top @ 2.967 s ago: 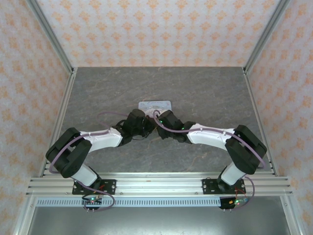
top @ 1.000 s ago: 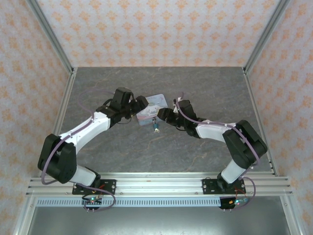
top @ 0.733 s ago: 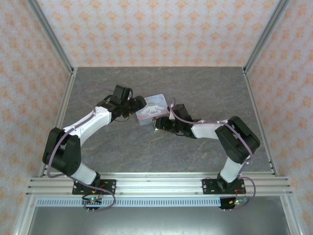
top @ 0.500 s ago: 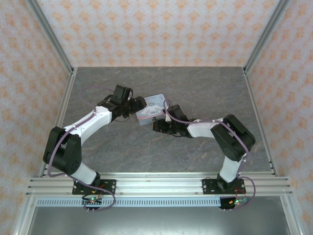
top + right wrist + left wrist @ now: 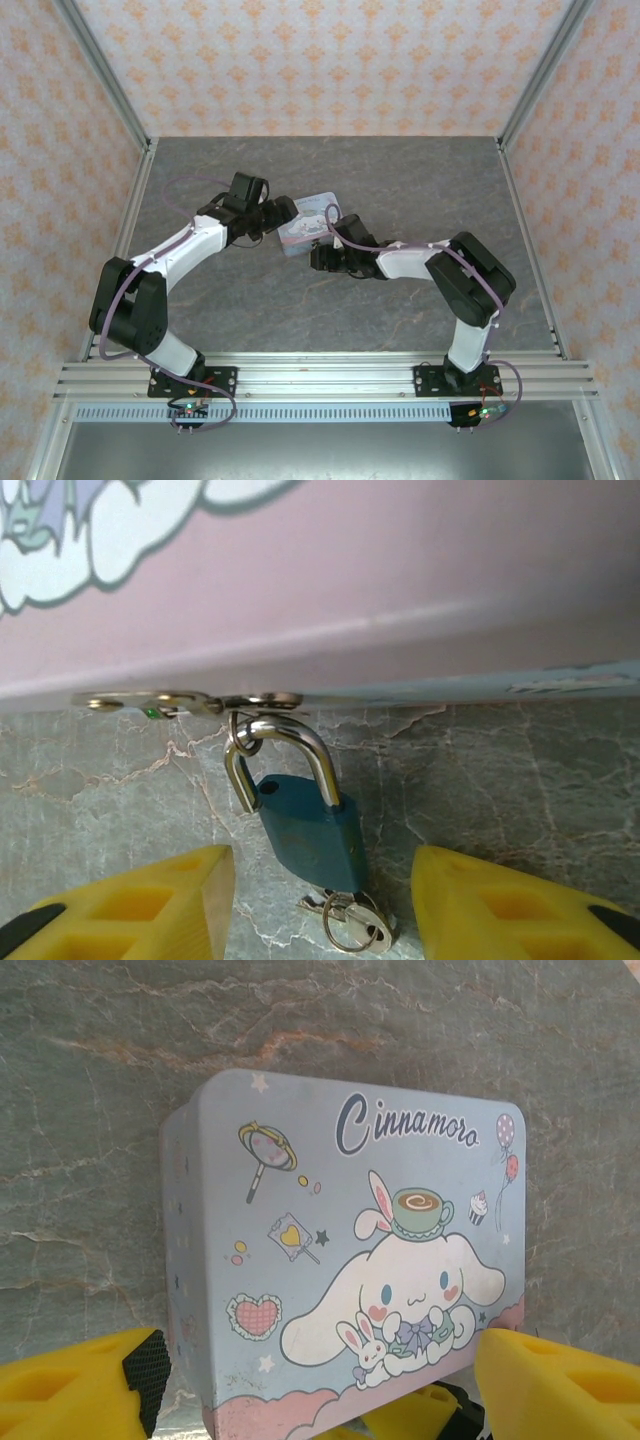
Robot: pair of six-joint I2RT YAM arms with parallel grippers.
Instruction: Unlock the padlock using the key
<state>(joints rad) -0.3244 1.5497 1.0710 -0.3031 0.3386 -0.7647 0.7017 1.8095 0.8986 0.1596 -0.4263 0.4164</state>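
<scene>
Closing on the key is the step in hand, as I judge it. The left gripper (image 5: 320, 1400) stands wide, its yellow jaws pressed against the 2 side walls of the tin (image 5: 340, 1250), so it is holding the tin over the counter (image 5: 90, 1110). The padlock (image 5: 305, 825) hangs by its shackle (image 5: 290, 742) from the hasp (image 5: 180, 700) on the tin's front edge, with its body pointing away from the tin. The key (image 5: 352, 920) sits at the padlock's end farthest from the tin. It seems to be in the keyhole, though I cannot tell how deep. The right gripper (image 5: 320, 905) is about half open and holds nothing. Its jaws flank the padlock's far end, apart from it on both sides.

The next move calls for the right gripper to shift slightly farther from the tin so its jaws bracket the key head, not the lock body. It would then pinch the head and twist. The key is tiny and the padlock swings freely on the hasp, so a slip or a pushed-aside lock seems likely.

The right wrist view gives shackle, hasp and key up close. From above, that spot beside the tin lies under the right wrist, but the top view gives how the 2 arms meet at the tin and how the tin sits askew. The left wrist view adds the printed lid and the grip on the tin's walls.
</scene>
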